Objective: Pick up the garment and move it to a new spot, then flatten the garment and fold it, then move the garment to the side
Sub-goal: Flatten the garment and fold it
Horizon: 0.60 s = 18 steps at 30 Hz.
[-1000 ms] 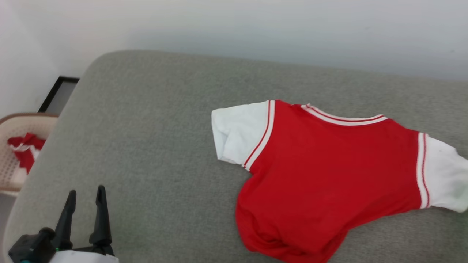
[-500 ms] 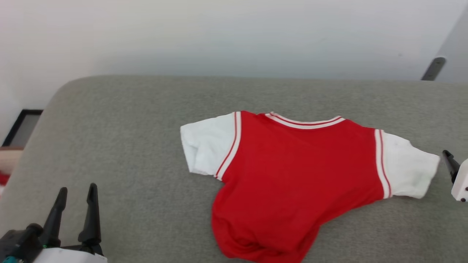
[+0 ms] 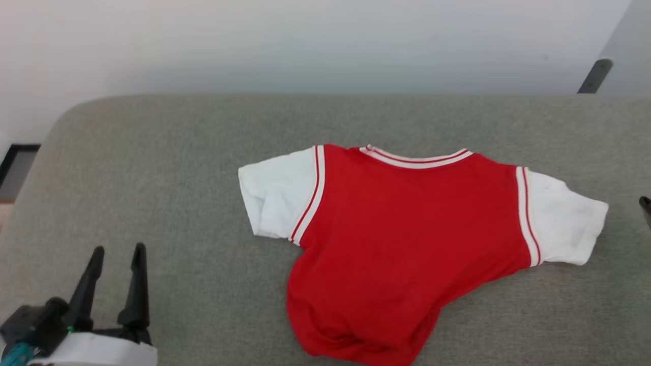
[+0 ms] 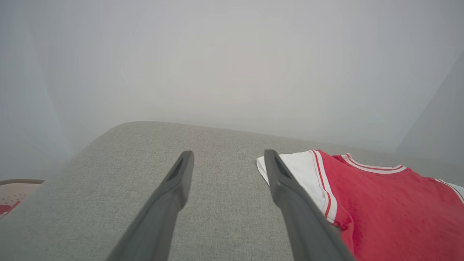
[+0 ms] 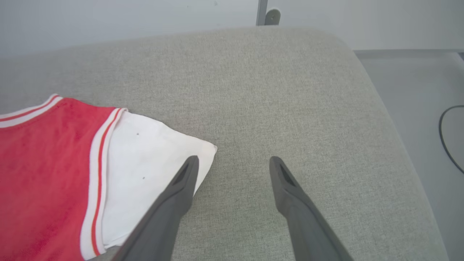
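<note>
The garment (image 3: 407,239) lies spread on the grey cushion (image 3: 152,178), collar toward the wall, its plain red side up and a white sleeve out to each side. Its lower hem is bunched toward the near edge. My left gripper (image 3: 117,250) stands open at the lower left, well clear of the left sleeve. In the left wrist view the open left gripper (image 4: 228,153) points past that sleeve of the garment (image 4: 391,206). My right gripper (image 5: 233,159) is open beside the right sleeve of the garment (image 5: 43,163), and one fingertip (image 5: 190,166) overlaps the sleeve's corner.
A pale wall runs behind the cushion. A dark frame (image 3: 15,162) sits on the floor at the left and a grey bracket (image 3: 590,76) at the upper right. A wicker basket (image 4: 14,188) holds red cloth. The cushion's right edge drops to a floor with a black cable (image 5: 446,137).
The head camera has swung right, so the whole picture shifted left and the basket left the view. The garment lies as before. My right gripper's finger came in at the right edge.
</note>
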Tool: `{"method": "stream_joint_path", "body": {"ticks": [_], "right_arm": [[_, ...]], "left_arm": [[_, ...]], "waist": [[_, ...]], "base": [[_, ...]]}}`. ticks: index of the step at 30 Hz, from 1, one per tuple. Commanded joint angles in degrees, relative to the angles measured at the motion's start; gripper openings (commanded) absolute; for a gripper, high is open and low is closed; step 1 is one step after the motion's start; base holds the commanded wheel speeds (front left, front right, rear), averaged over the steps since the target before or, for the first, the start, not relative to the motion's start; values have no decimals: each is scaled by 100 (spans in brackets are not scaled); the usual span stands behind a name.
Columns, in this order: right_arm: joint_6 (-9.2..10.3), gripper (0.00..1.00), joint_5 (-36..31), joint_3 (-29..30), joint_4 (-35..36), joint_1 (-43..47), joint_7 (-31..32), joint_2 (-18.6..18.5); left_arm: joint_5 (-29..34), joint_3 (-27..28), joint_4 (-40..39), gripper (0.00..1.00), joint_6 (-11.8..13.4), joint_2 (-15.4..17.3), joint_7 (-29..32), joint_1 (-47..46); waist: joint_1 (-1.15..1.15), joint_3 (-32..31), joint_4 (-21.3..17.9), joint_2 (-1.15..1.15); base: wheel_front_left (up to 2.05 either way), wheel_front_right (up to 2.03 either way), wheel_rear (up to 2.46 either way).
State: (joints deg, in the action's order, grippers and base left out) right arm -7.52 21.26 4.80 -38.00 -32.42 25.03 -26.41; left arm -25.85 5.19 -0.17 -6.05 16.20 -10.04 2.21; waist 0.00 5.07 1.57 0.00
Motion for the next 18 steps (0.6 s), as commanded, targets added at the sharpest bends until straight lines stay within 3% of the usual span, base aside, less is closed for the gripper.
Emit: {"method": "stream_joint_path", "body": {"ticks": [1,18], "right_arm": [[6,100,34,16,-97,-108,95,-12],[5,100,91,400,-1732,-1157,794,-130]], "left_arm": [[-46,-38,-6,100,-23,3,15,-89],[-101,-596,400,100,-102,-42,-153,-789]], "waist": [[0,193,136,0],[0,883,760,0]], "base": [[0,0,0],[0,0,0]]}}
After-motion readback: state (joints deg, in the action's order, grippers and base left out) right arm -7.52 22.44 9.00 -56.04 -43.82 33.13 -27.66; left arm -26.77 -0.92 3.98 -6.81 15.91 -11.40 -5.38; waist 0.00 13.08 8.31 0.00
